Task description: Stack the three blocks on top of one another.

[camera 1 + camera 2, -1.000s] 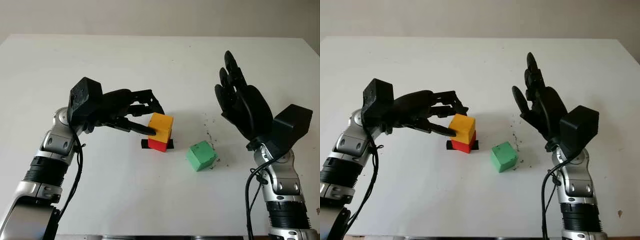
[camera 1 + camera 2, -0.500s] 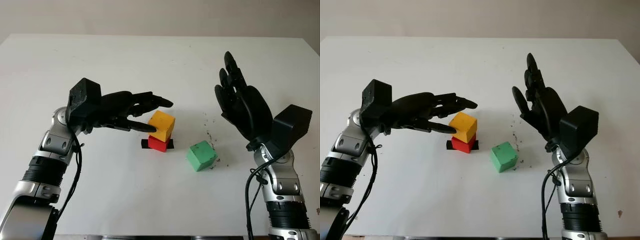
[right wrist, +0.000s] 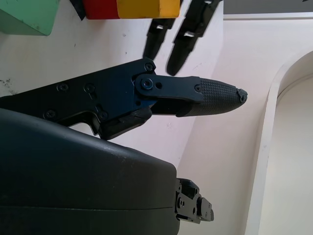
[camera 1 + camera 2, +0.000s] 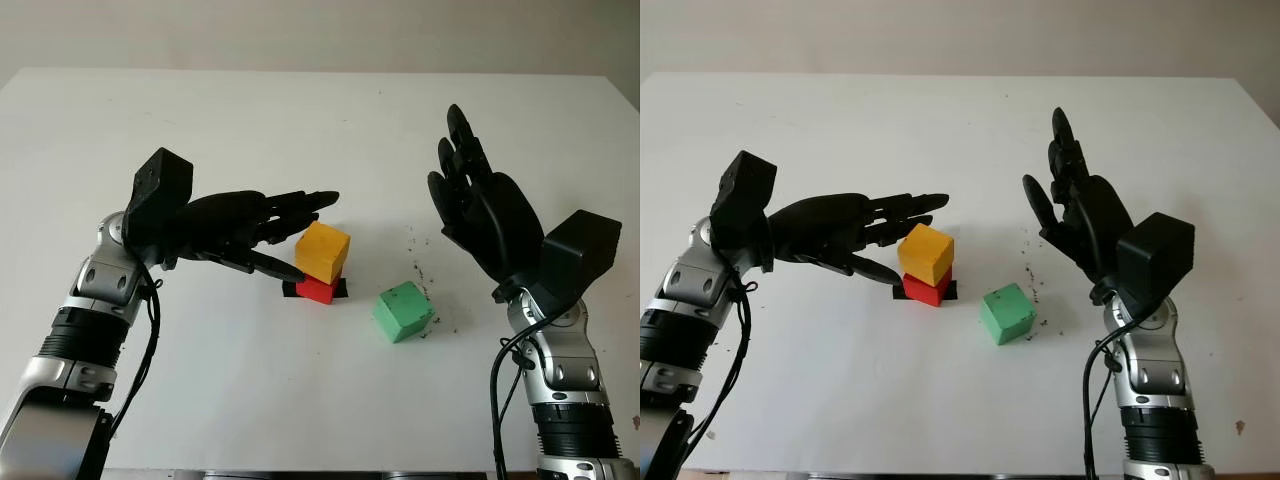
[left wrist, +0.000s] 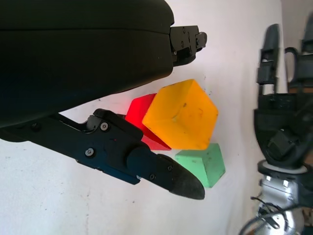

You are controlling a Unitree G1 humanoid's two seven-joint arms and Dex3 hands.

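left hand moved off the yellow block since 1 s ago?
Yes. The left hand, open, has let go and drawn back to the robot's left of the yellow block, which sits on the red block.

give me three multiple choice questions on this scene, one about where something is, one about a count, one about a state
1. Where is the yellow block?
A. on the red block
B. on the green block
C. in the right hand

2. How many blocks touch the table?
A. one
B. two
C. three

3. What state is the left hand in?
A. shut on the yellow block
B. shut on the green block
C. open, holding nothing

Answers:
1. A: the yellow block sits on the red one, turned a little askew.
2. B: red and green are on the table, while yellow rides on red.
3. C: the left hand is beside the stack with its fingers off the yellow block; the right hand is raised, open, to the right of the green block.
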